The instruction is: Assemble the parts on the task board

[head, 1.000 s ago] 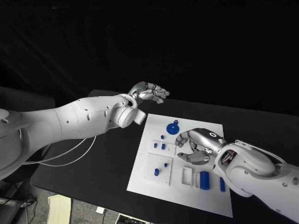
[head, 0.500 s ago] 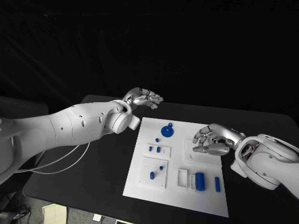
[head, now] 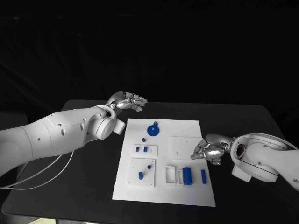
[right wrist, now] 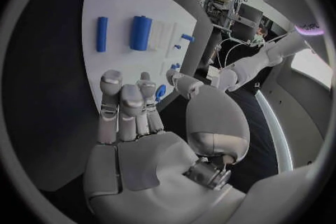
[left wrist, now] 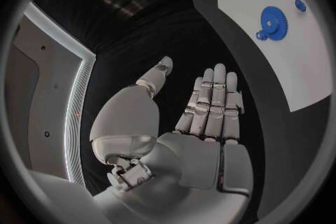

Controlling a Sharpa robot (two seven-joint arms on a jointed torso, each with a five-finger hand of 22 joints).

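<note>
The white task board (head: 190,198) lies in the middle of the black table. On it sit a blue gear (head: 153,129), small blue pegs (head: 141,150) and two blue cylinders (head: 190,176). My left hand (head: 127,101) hovers beyond the board's far left corner, fingers straight and side by side, thumb apart, holding nothing (left wrist: 206,112). The gear (left wrist: 274,23) lies ahead of it. My right hand (head: 208,150) sits at the board's right edge with nothing in it (right wrist: 129,112). The cylinders (right wrist: 140,32) lie on the board (right wrist: 119,5) nearer to me than its fingers.
Bare black table (head: 82,182) surrounds the board on all sides. White raised frames (head: 171,173) and a square plate (head: 186,145) stand on the board. My left arm (right wrist: 259,61) shows across the table in the right wrist view.
The whole head view has shifted. My right hand has drawn back from over the board's middle to its right edge. My left hand stays near the far left corner.
</note>
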